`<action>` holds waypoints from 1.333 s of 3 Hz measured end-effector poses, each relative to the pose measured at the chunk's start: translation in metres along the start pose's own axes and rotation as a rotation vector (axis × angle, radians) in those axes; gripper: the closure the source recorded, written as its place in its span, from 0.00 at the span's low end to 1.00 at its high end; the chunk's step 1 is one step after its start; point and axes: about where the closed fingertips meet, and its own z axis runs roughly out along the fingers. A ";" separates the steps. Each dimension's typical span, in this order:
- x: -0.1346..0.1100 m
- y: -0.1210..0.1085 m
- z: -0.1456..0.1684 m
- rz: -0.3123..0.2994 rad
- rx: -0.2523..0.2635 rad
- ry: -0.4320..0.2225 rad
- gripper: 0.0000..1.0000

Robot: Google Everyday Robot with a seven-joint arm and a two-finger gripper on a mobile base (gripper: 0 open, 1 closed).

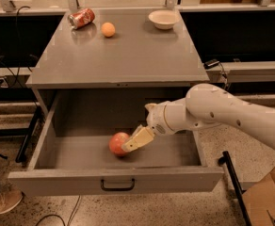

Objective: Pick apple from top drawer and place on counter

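The apple (pixel 116 143), red-pink with a paler patch, lies on the floor of the open top drawer (pixel 114 180), near its middle and toward the front. My gripper (pixel 134 141) reaches down into the drawer from the right on the white arm. It sits against the apple's right side and covers part of it. The apple rests on the drawer floor. The grey counter (pixel 123 55) is above and behind the drawer.
On the counter's far edge are a tipped red soda can (pixel 81 18), a small orange ball (pixel 108 29) and a white bowl (pixel 163 19). A black stand leg (pixel 230 182) and a cardboard box (pixel 264 201) are at the lower right. A shoe (pixel 3 202) is at the lower left.
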 end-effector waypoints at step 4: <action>0.052 -0.017 0.070 0.052 0.035 0.120 0.00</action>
